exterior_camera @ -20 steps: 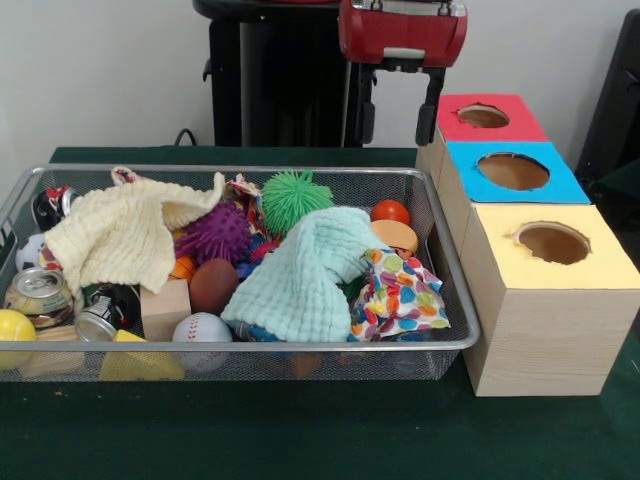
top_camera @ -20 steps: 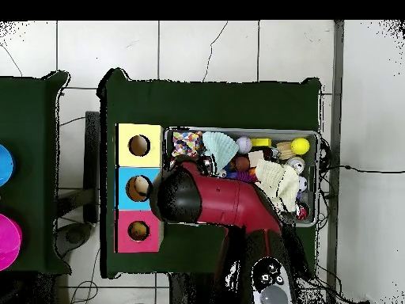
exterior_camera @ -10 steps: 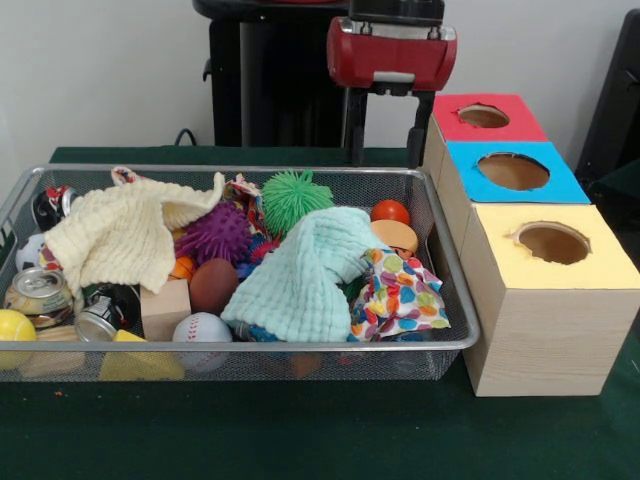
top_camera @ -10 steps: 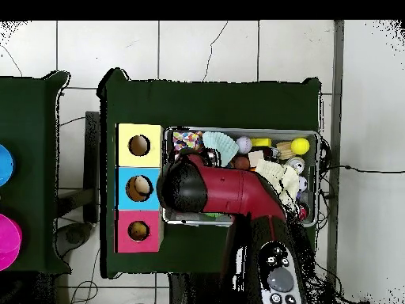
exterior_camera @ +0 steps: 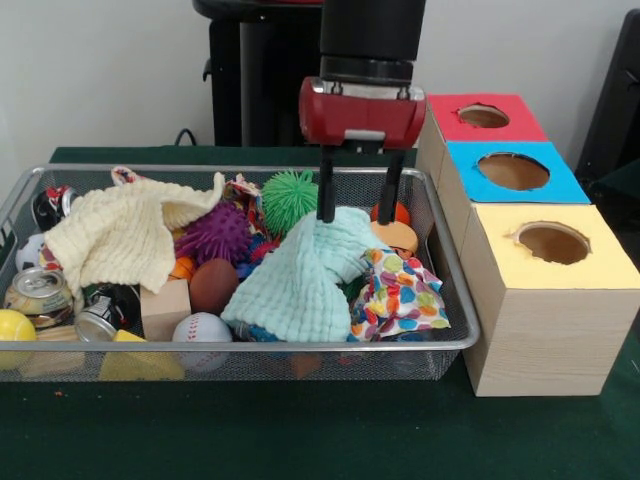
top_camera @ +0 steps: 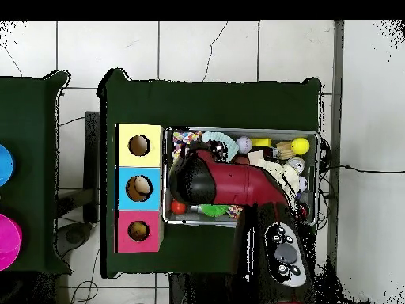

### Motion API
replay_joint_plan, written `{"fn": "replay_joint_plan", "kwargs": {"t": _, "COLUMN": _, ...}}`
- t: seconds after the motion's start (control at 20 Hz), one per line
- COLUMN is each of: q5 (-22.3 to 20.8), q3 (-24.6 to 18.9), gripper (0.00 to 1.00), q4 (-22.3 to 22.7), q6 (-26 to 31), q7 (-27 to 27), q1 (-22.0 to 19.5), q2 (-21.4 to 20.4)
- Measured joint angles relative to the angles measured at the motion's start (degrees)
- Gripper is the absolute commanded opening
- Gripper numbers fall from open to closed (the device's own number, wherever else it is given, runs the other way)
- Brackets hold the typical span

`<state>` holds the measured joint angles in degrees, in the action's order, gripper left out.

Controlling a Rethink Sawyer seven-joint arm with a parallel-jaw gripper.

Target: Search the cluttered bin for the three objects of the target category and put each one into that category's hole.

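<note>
The shallow silver wire-mesh bin (exterior_camera: 455, 335) stays crowded, and no lumpy animal toy shows among its clutter. In the last second the red and black gripper (exterior_camera: 357, 214) has swung left from beside the far red-topped hole (exterior_camera: 483, 116) and dropped over the bin's right half. Its fingers, spread wide and empty, straddle the top of the pale mint waffle-weave cloth (exterior_camera: 300, 280), probably to lift it and search beneath.

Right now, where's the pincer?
Front view: the pincer is open, over the bin's right half, tips at the mint cloth, between the green spiky ball and the orange ball.

Front camera faces the robot closely; overhead looks down; both share the bin (exterior_camera: 440, 345) (top_camera: 318, 178).
</note>
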<state>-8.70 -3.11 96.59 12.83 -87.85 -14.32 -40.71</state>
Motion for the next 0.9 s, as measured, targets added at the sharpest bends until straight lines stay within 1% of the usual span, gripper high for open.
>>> {"fn": "replay_joint_plan", "kwargs": {"t": 0.15, "q5": -0.59, "q3": -0.45, "gripper": 1.0, "q4": -0.27, "q6": -2.62, "q7": 0.0, "q1": -0.48, "q2": 1.58}}
{"fn": "replay_joint_plan", "kwargs": {"t": 0.4, "q5": -1.44, "q3": -1.24, "gripper": 1.0, "q4": -0.89, "q6": -7.66, "q7": 0.0, "q1": -1.09, "q2": 5.6}}
{"fn": "replay_joint_plan", "kwargs": {"t": 0.65, "q5": -1.45, "q3": -1.67, "gripper": 1.0, "q4": -1.58, "q6": -9.56, "q7": 0.0, "q1": -1.08, "q2": 9.06}}
{"fn": "replay_joint_plan", "kwargs": {"t": 0.9, "q5": -1.44, "q3": -2.18, "gripper": 1.0, "q4": -2.77, "q6": -10.26, "q7": 0.0, "q1": -1.07, "q2": 12.36}}
